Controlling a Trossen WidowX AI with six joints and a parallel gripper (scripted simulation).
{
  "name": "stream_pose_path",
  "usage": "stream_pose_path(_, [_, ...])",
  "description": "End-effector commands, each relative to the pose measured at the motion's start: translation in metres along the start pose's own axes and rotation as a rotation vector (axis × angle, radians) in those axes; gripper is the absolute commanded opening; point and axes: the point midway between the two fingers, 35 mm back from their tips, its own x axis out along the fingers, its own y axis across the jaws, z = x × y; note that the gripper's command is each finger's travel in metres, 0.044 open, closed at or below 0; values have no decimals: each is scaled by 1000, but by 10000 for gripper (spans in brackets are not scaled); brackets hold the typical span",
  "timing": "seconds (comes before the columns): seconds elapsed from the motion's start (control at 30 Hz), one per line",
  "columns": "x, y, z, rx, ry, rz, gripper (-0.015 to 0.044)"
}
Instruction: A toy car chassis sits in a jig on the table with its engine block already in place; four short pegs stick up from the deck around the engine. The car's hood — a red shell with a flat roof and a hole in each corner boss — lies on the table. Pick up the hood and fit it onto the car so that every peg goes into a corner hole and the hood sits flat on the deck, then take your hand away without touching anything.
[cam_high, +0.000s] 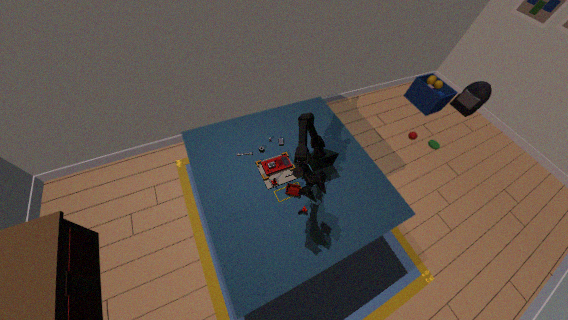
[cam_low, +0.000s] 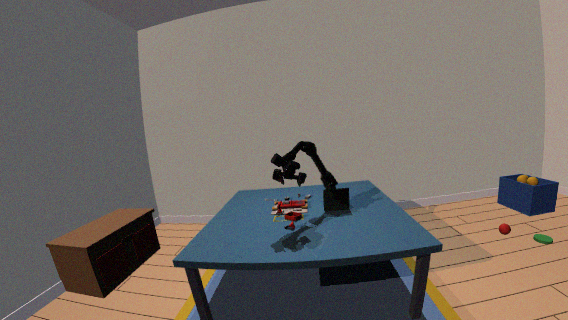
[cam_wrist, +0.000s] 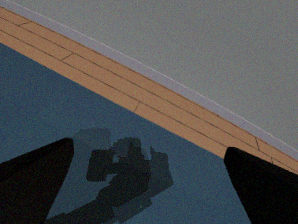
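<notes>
The red hood (cam_high: 293, 190) (cam_low: 293, 216) lies on the table by the yellow outline, in front of the car. The red chassis (cam_high: 285, 161) (cam_low: 299, 204) sits in the jig, with the grey engine block (cam_high: 271, 164) on its deck. The pegs and corner holes are too small to make out. My gripper (cam_low: 291, 182) (cam_wrist: 152, 150) is open and empty, high above the table. In the exterior view it appears above the car and hood. The wrist view shows neither hood nor chassis, only the table, the arm's shadow, floor and wall between the spread fingers.
A small red part (cam_high: 303, 210) (cam_low: 290, 226) lies in front of the hood, and another (cam_high: 274, 182) lies on the pale plate beside the chassis. Small grey parts, including a long one (cam_high: 244, 154) and a round one (cam_high: 261, 149), lie behind the jig.
</notes>
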Motion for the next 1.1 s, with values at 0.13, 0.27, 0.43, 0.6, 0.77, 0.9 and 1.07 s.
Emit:
stream_pose_path(0.13, [-27, 4, -116, -16, 183, 241, 440])
stream_pose_path(0.27, [-50, 22, -166, -28, 200, 410, 440])
stream_pose_path(0.43, [-82, 50, -214, -51, 139, 621, 440])
stream_pose_path(0.6, [-96, 61, -229, -63, 93, 697, 440])
stream_pose_path(0.77, [-96, 61, -229, -63, 93, 697, 440])
stream_pose_path(0.9, [-96, 61, -229, -63, 93, 697, 440])
stream_pose_path(1.07, [-94, 63, -232, -64, 94, 695, 440])
